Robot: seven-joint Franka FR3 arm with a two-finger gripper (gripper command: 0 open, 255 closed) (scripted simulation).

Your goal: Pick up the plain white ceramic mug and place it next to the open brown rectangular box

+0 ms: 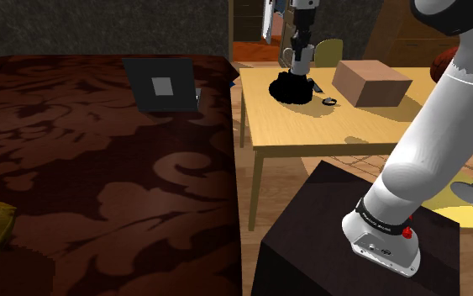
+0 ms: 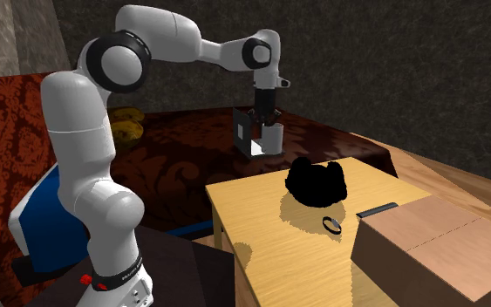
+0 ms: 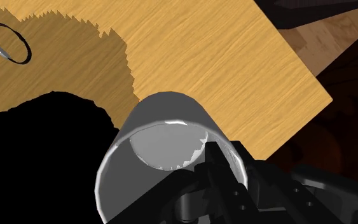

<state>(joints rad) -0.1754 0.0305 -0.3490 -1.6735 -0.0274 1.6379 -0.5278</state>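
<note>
The pale grey mug (image 3: 165,121) hangs just under the wrist camera, its wall pinched between the fingers of the black gripper (image 3: 217,167) (one finger reaches inside the rim). It is lifted clear of the wooden table (image 2: 261,235), above the end away from the brown box (image 2: 444,249). Beneath it sits a black lump (image 2: 316,181), and a small ring (image 2: 331,224) lies between the lump and the box.

The shoulder camera looks from behind my stand (image 1: 310,240) over the table (image 1: 310,126). The second faces my arm (image 2: 78,131) from the table's box end; both show the box (image 1: 373,82). My wrist camera sees this tabletop closely.
</note>
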